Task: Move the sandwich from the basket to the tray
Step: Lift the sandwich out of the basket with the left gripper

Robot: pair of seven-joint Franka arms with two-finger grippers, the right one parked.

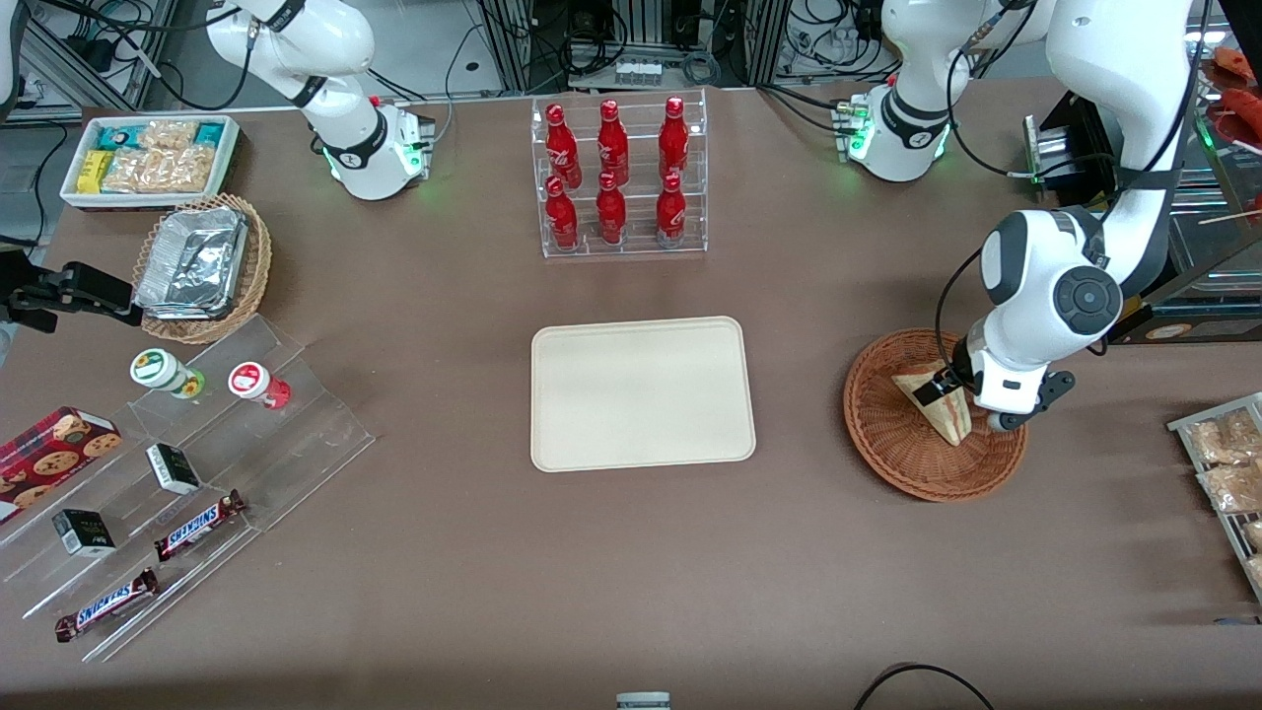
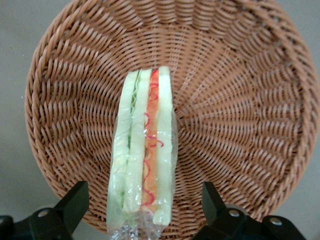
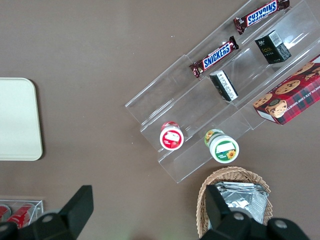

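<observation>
The sandwich (image 1: 939,402) stands on edge in the round reddish-brown wicker basket (image 1: 882,439) at the working arm's end of the table. In the left wrist view the sandwich (image 2: 144,165) is wrapped in clear film, and its green and red-orange filling faces the camera over the basket (image 2: 240,100). My gripper (image 1: 966,406) is low over the basket and open. Its two black fingers (image 2: 75,202) straddle the wedge with a gap on each side, so the gripper (image 2: 143,205) holds nothing. The cream tray (image 1: 641,392) lies bare at the table's middle, also seen as the tray (image 3: 17,120).
A clear rack of red bottles (image 1: 619,177) stands farther from the front camera than the tray. A wire rack of snack bags (image 1: 1227,473) sits at the table edge beside the basket. Acrylic steps with snack bars (image 1: 187,473) and a foil-filled tan basket (image 1: 202,266) lie toward the parked arm's end.
</observation>
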